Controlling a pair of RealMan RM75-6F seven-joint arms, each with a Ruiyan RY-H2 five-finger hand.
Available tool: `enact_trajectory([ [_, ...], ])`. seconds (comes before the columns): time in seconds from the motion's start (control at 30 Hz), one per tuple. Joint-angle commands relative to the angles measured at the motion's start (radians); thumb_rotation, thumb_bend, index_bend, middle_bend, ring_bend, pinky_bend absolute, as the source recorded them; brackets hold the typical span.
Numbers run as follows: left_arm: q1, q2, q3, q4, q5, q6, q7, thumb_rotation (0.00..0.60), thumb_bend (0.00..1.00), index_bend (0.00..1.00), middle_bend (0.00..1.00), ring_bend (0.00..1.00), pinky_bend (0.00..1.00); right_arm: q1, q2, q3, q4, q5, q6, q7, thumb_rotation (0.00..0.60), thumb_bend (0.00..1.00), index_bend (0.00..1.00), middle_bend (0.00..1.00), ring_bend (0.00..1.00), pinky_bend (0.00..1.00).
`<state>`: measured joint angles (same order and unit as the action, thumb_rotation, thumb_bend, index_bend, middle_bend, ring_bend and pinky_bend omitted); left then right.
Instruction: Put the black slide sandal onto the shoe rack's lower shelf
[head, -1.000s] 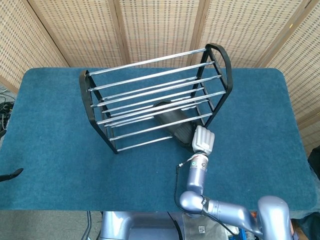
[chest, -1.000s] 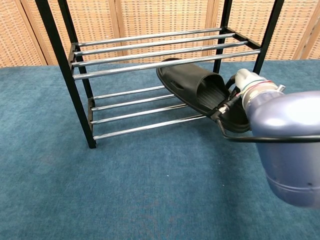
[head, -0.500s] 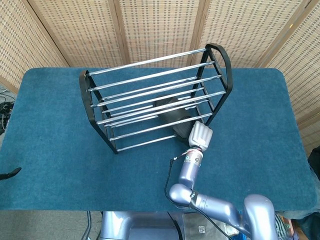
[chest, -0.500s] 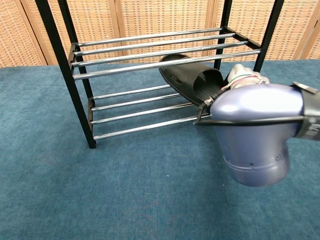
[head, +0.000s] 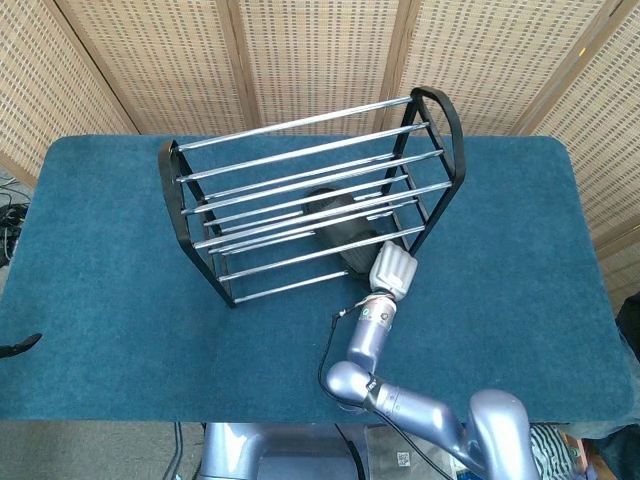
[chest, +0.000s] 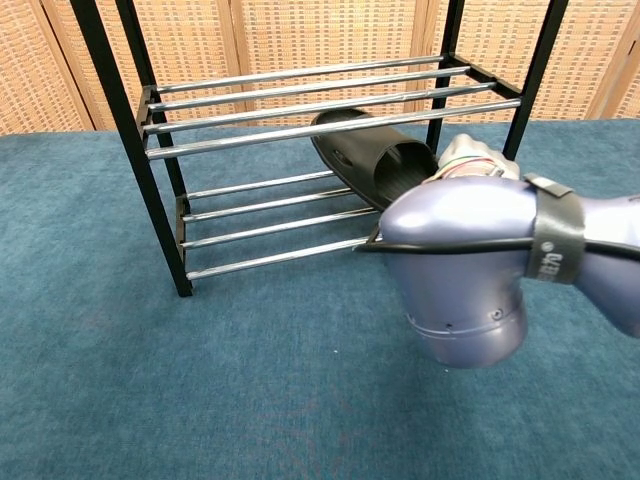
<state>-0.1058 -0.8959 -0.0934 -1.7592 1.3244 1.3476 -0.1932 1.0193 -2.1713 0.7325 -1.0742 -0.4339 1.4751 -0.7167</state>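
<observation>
The sandal (head: 340, 228) is seen as a black slide with a broad, smooth strap arched over the forefoot and a ribbed footbed visible through the opening in the chest view (chest: 385, 168). Its surface is matte and dark, with a faint sheen along the strap's top. It is lodged inside the rack (head: 310, 195), between the upper and lower tiers, tilted so that its toe end is raised toward the back and its heel end is lowered toward the front rails. Whether the sole is resting on the lower rails cannot be told, since the heel end is hidden by the arm in the chest view and crossed by chrome rods in the head view.

The right hand (head: 392, 272) is placed at the rack's front edge, just at the sandal's heel end. In the head view only the pale back of the hand is shown; in the chest view (chest: 470, 156) it is mostly covered by the rounded lilac arm housing. Whether the fingers are closed on the sandal or released from it cannot be told. The left hand is seen only by its fingertips, at the left edge of the head view.

The rack is made of black end frames and chrome rods, and is set on a blue cloth-covered table (head: 110, 300), before woven screens (head: 320, 50).
</observation>
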Motion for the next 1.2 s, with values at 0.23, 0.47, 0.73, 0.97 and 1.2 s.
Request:
enact_trajectory([
  [0.23,-0.009,0.000,-0.002,0.006,-0.014,-0.020,-0.002,0.600,0.13,0.00,0.00,0.00,0.00,0.037,-0.031,0.035,0.076,-0.032,-0.061,0.057,0.600,0.66,0.63,0.70,0.76,0.83],
  [0.47,-0.013,-0.001,-0.004,0.005,-0.023,-0.027,0.005,0.600,0.13,0.00,0.00,0.00,0.00,0.041,-0.034,0.041,0.100,-0.046,-0.104,0.087,0.600,0.66,0.59,0.68,0.75,0.82],
  [0.73,-0.012,0.000,-0.003,0.005,-0.024,-0.027,0.001,0.600,0.13,0.00,0.00,0.00,0.00,0.024,-0.033,0.020,0.118,-0.087,-0.161,0.153,0.600,0.63,0.55,0.64,0.70,0.81],
  [0.97,-0.012,0.001,-0.004,0.007,-0.027,-0.030,-0.002,0.600,0.13,0.00,0.00,0.00,0.00,0.014,-0.036,0.011,0.126,-0.100,-0.198,0.181,0.600,0.02,0.21,0.31,0.38,0.56],
  [1.2,-0.013,0.002,-0.004,0.009,-0.027,-0.032,-0.009,0.600,0.13,0.00,0.00,0.00,0.00,-0.001,-0.021,0.026,0.080,-0.072,-0.207,0.166,0.600,0.00,0.03,0.00,0.00,0.03],
])
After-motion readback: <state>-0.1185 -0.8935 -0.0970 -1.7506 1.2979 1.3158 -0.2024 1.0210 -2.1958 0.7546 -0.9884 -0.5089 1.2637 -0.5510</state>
